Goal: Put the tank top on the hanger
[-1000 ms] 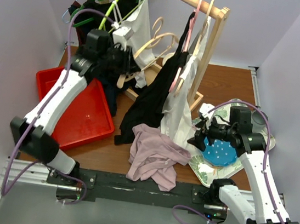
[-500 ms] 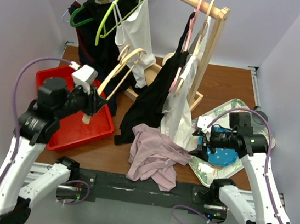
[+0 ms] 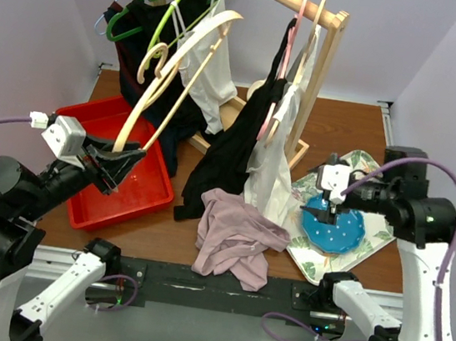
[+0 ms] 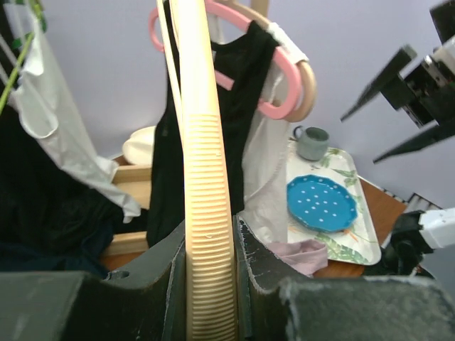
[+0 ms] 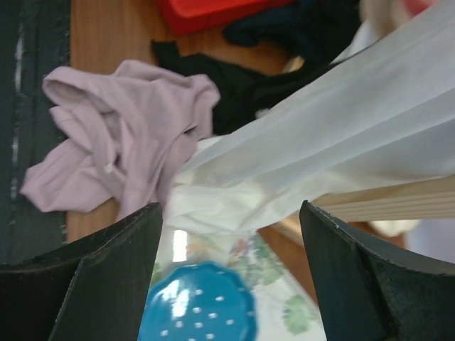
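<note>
Tank top [image 3: 231,240]: crumpled heap at the table's [image 3: 343,127] near edge, about midway along it, untouched. Judged light, limp and prone to bunching; best taken at a strap or the neck opening, though neither is distinguishable. Hanger [image 3: 176,75]: stiff wood, clamped by its ribbed arm in the left gripper [image 3: 120,160], raised over the table's left side. Right gripper [image 3: 322,204]: jaws wide, empty, over the blue plate and tray.

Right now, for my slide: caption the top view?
Left gripper holds the wooden hanger up; mauve tank top lies crumpled; right gripper open.
</note>
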